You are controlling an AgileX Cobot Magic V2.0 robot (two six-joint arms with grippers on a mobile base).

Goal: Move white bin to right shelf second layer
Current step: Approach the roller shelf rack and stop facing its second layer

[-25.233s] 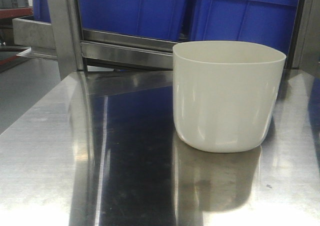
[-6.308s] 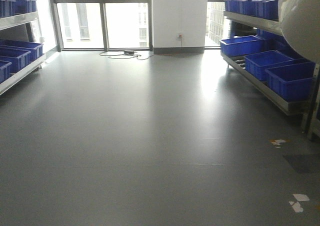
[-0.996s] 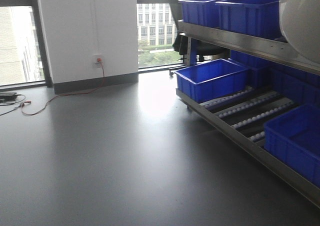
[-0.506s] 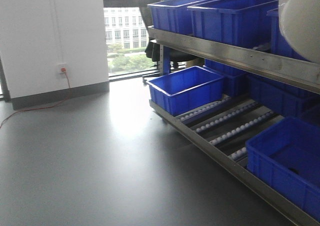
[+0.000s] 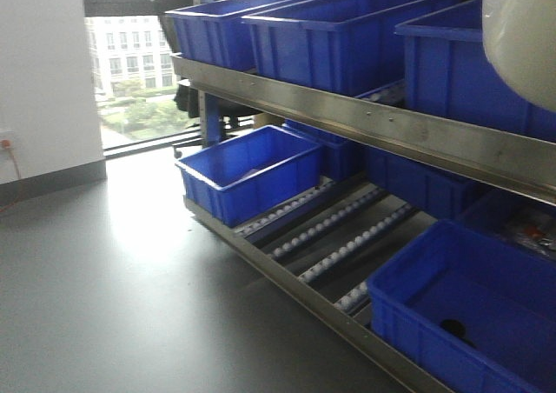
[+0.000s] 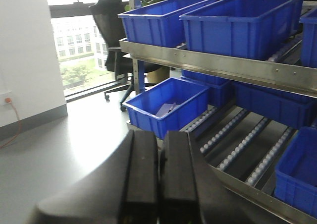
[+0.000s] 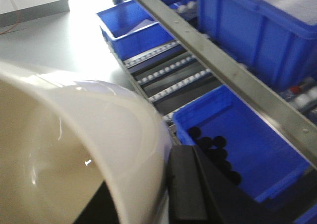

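The rack is swinging closer, so I am nearing the drop. My right fingers (image 7: 190, 184) are clamping the white bin (image 5: 526, 36) aloft, near right; my left fingers (image 6: 143, 169) are pressing together, empty. Blue crates (image 5: 347, 28) are crowding the right shelf second layer (image 5: 347, 119); a free gap is sitting between the lower crates.

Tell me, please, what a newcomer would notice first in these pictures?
Rows of blue crates on the steel rack fill the right side of the front view. Next comes the glossy white bin, held up close against the right wrist camera. Bare white roller rails run between the lower crates.
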